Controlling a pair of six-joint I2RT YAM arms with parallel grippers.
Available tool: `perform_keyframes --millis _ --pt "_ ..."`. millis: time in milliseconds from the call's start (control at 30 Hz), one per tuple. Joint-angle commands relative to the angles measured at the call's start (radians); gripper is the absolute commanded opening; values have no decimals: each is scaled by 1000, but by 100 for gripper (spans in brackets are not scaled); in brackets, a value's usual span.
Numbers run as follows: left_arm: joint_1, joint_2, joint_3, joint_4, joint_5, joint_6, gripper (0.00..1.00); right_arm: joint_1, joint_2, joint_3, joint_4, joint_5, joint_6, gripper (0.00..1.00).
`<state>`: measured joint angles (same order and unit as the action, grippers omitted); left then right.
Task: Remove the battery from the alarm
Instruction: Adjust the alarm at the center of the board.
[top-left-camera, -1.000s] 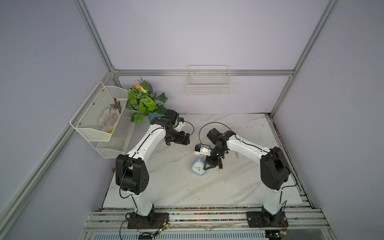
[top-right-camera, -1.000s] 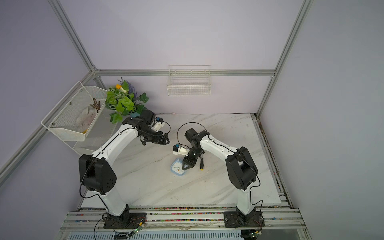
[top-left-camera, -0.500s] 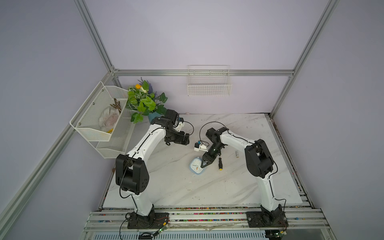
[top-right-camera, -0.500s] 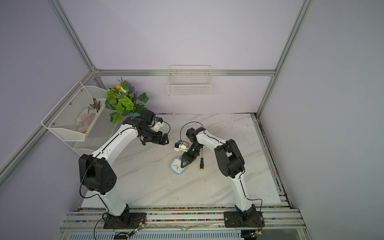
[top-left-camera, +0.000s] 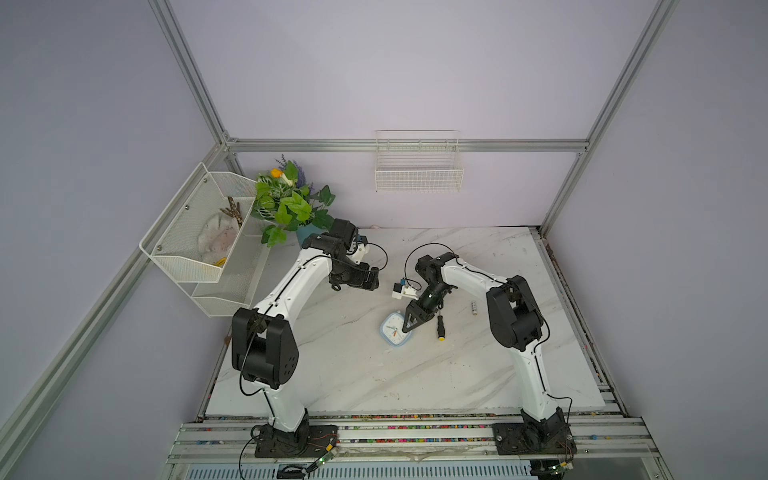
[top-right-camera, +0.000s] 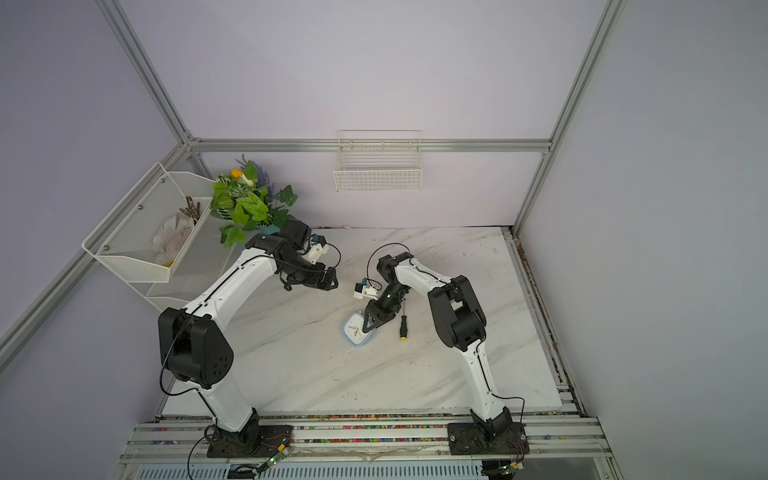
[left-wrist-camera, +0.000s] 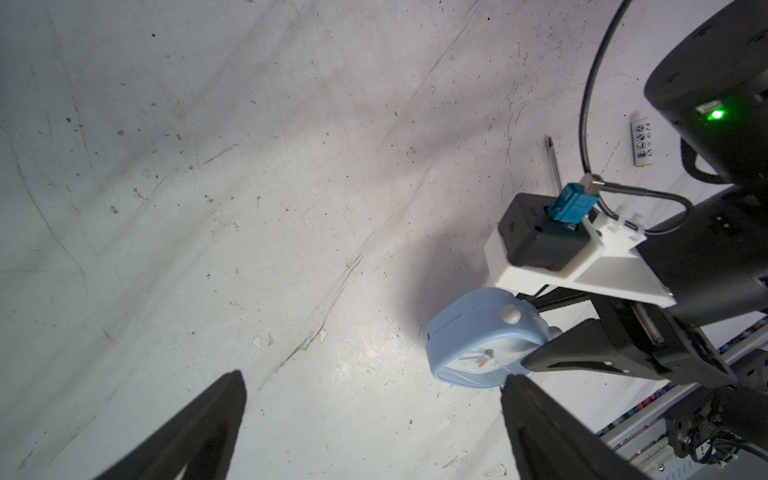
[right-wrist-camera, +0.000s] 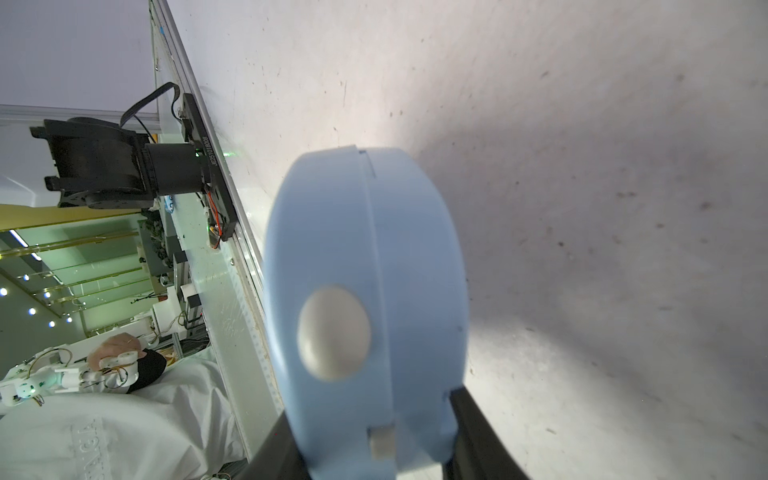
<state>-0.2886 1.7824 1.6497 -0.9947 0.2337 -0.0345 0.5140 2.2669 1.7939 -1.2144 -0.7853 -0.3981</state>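
Right gripper (top-left-camera: 406, 329) pinches the blue alarm clock (top-left-camera: 392, 331), left gripper (top-left-camera: 373, 279) hangs spread wide; a battery (top-left-camera: 473, 308) printed with tiny symbols lies right; left wall basket (top-left-camera: 178, 258) holds a white bundle (top-left-camera: 216, 240).

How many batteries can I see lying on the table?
1. The battery lies loose on the table, apart from the alarm, with the screwdriver between them. More may be hidden inside the alarm.
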Motion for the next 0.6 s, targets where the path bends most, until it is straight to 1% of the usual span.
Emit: perform_keyframes --millis 0,300,433,567 --pt "2 21 -36 -23 2 -8 100 -25 31 -43 80 172 12 17" --pt "2 27 -33 -27 9 -10 100 -51 -10 -87 129 95 4 37" --pt "2 25 -33 -29 6 -9 100 -55 -13 -96 143 75 5 51" --pt "2 25 -33 -31 7 -6 100 -60 -12 -106 155 68 10 59"
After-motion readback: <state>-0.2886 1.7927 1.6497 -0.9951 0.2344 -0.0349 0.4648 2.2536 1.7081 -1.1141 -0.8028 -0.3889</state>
